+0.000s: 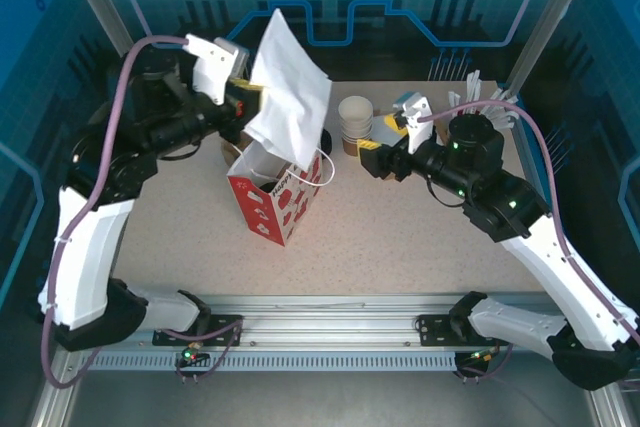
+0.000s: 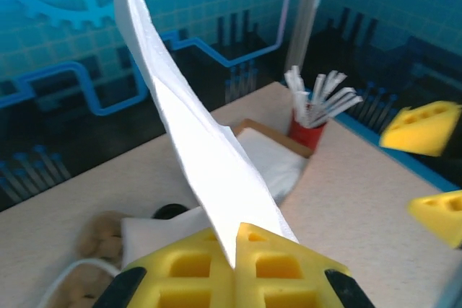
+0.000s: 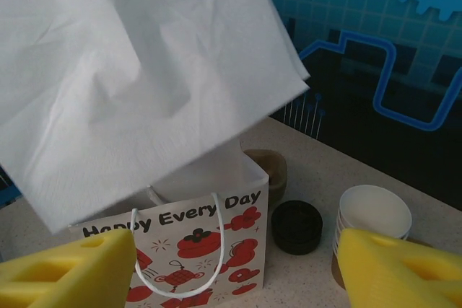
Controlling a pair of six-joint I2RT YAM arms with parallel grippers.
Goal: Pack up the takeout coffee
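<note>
You are on the napkin step of packing. Your left gripper [image 1: 243,97] is pressed together on the side edge of a white napkin [image 1: 290,97], which hangs tilted above the open mouth of the red-and-white gift bag [image 1: 280,212]. Your right gripper [image 1: 378,159] is spread wide with nothing between its fingers, just right of the bag and in front of the stack of lidless cups [image 1: 355,119]. The takeout coffee [image 1: 255,169] seems to be down inside the bag already. The napkin hides most of the opening, though, so that dark shape under the rim is only probably its lid. The loose black lids [image 3: 296,226] sit on the table between the bag and the cup stack; leave them alone. Next you need to bring the napkin down over the opening, lower edge first. Open the left fingers only once it is below the rim, so it drops in beside the cup and does not drape over the bag's wall or catch its rope handle [image 3: 177,250].
</note>
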